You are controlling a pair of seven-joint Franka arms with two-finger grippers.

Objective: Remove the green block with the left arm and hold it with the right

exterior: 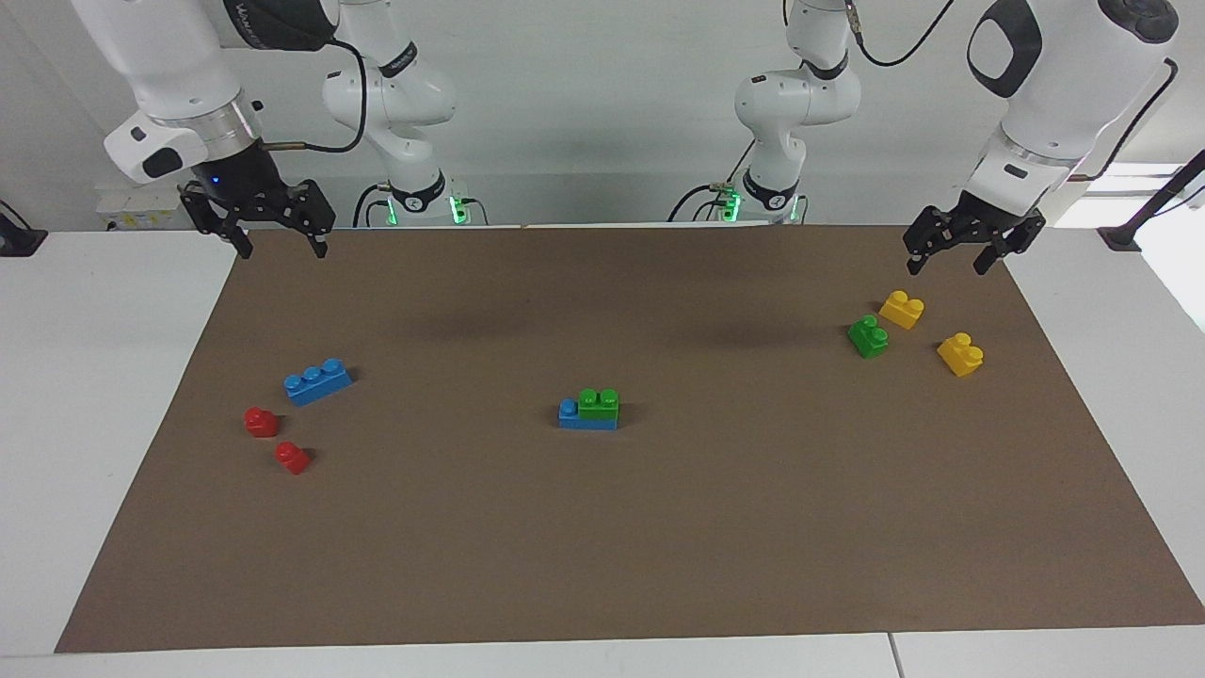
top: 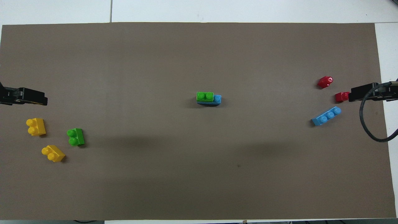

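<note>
A green block [exterior: 599, 403] [top: 205, 96] with two studs sits on top of a blue brick [exterior: 571, 415] [top: 217, 99] in the middle of the brown mat. A second, loose green block [exterior: 868, 336] [top: 75, 137] lies toward the left arm's end, beside two yellow bricks. My left gripper [exterior: 948, 264] hangs open and holds nothing, over the mat's edge above those bricks. My right gripper [exterior: 282, 247], below the silver wrist ring, hangs open and holds nothing over the mat's edge at the right arm's end.
Two yellow bricks [exterior: 902, 309] [exterior: 960, 354] lie by the loose green block. Toward the right arm's end lie a long blue brick [exterior: 318, 381] and two red blocks [exterior: 261, 421] [exterior: 293, 458]. The brown mat [exterior: 659, 546] lies on a white table.
</note>
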